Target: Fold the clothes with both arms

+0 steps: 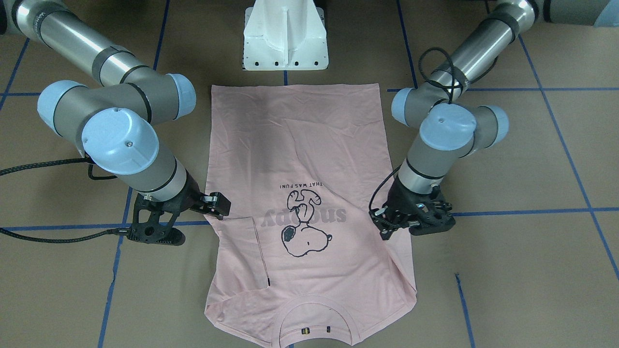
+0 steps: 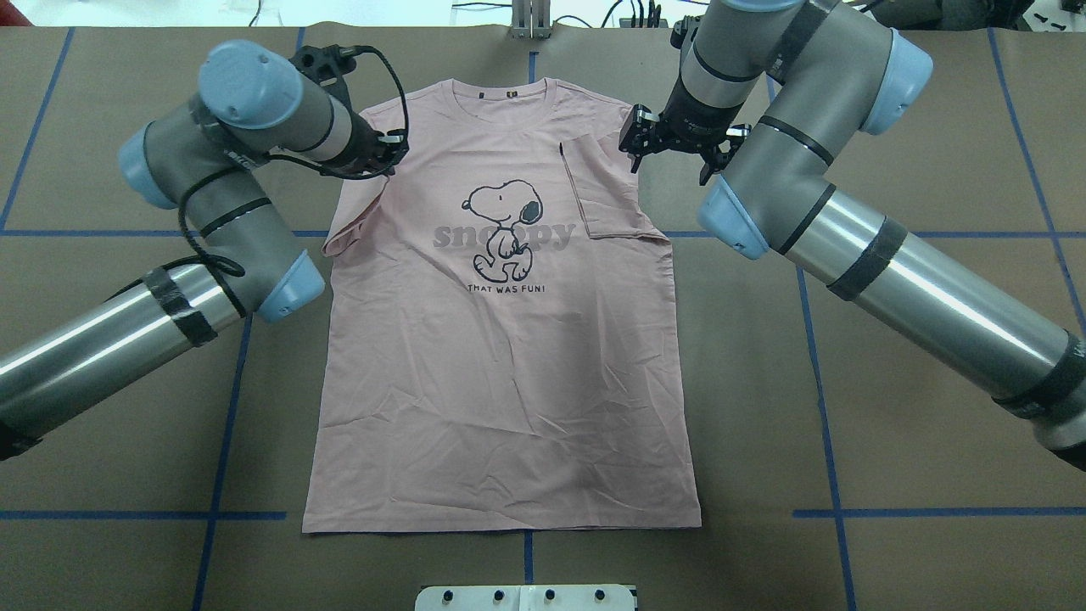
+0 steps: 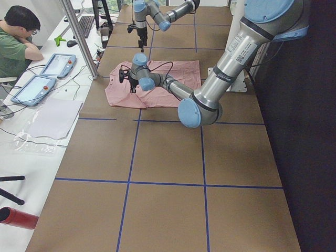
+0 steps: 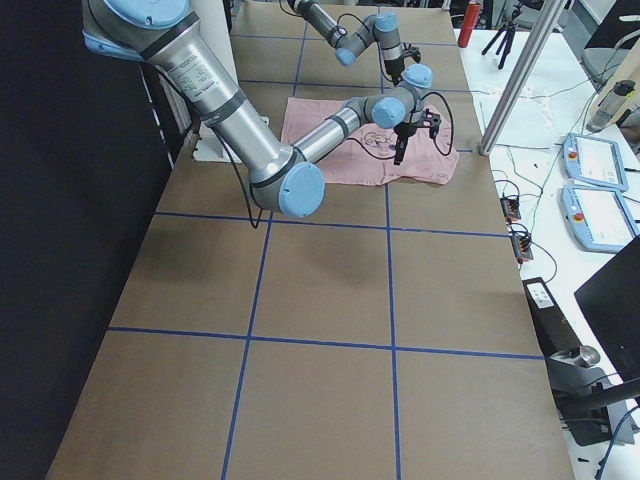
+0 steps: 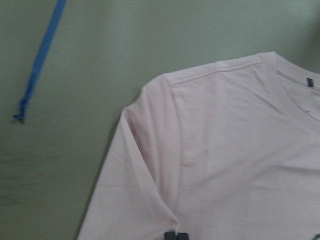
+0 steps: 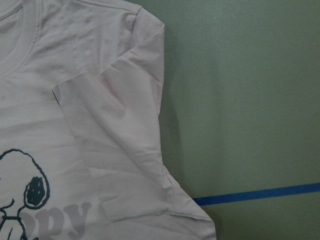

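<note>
The pale pink T-shirt [image 2: 501, 373] lies flat on the brown table with its Snoopy print up and its collar [image 2: 509, 89] far from the robot. One sleeve [image 2: 607, 182] is folded in over the chest, and my right gripper [image 2: 674, 153] hovers open beside it, holding nothing. My left gripper [image 2: 392, 146] is at the opposite shoulder. In the left wrist view its fingertips [image 5: 176, 235] are pressed together where a raised crease of the T-shirt [image 5: 210, 165] ends. That sleeve [image 2: 344, 225] is being folded in. The right wrist view shows the folded sleeve [image 6: 125, 125] but no fingers.
The white pedestal base [image 1: 285, 36] stands at the shirt's hem end. Blue tape lines [image 2: 225, 399] cross the brown table. A person [image 3: 16, 44] sits at a side desk with tablets [image 3: 37, 79], off the table's far side.
</note>
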Tool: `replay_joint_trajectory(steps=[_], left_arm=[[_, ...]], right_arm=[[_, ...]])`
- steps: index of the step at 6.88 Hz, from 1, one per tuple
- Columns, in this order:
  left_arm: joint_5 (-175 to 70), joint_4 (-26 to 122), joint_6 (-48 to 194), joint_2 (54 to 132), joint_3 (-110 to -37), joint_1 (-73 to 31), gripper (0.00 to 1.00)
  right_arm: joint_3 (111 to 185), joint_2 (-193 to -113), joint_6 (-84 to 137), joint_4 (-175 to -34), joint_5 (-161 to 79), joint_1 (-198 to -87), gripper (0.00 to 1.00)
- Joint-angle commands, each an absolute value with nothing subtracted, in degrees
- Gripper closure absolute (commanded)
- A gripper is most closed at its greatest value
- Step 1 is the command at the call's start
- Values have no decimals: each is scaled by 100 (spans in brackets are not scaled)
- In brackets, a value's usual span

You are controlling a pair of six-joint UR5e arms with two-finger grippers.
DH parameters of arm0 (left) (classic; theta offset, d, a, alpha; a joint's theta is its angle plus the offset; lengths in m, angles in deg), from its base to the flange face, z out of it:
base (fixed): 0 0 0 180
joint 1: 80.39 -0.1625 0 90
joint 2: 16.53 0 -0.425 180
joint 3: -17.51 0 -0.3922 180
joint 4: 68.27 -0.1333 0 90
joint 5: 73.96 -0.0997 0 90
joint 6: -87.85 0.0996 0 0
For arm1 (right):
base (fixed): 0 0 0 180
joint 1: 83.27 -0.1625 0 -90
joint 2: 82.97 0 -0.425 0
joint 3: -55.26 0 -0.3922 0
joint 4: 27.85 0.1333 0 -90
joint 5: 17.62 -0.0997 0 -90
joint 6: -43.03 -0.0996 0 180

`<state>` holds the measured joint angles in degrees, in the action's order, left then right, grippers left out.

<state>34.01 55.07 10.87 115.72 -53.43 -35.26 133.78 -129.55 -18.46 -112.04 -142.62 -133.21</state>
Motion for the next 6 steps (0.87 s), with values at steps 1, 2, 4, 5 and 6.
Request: replay_joint_trajectory(steps=[1,2,4,5,6], left_arm=[[3380,5512,480,12267,-4658,-3680,100],[3379,5538,453,12268,-4647,-3706,100],[3388,5583,278,12295,-4656,-3759,100],[3388,5696,234,12303,-4647,-3759,100],[3397,5775,277,12286,-4647,-3759,12]], right_arm=[[13375,-13087,-1849,-10933,-14261,-13328,0],[13383,-13087,-1849,-10933,-14261,-13328,0],[13375,-13096,-1849,-10933,-14261,-13328,0],[13383,-13087,-1849,-10933,-14261,-13328,0],[13384,-13087,-1841,-10933,-14269,-13328,0]])
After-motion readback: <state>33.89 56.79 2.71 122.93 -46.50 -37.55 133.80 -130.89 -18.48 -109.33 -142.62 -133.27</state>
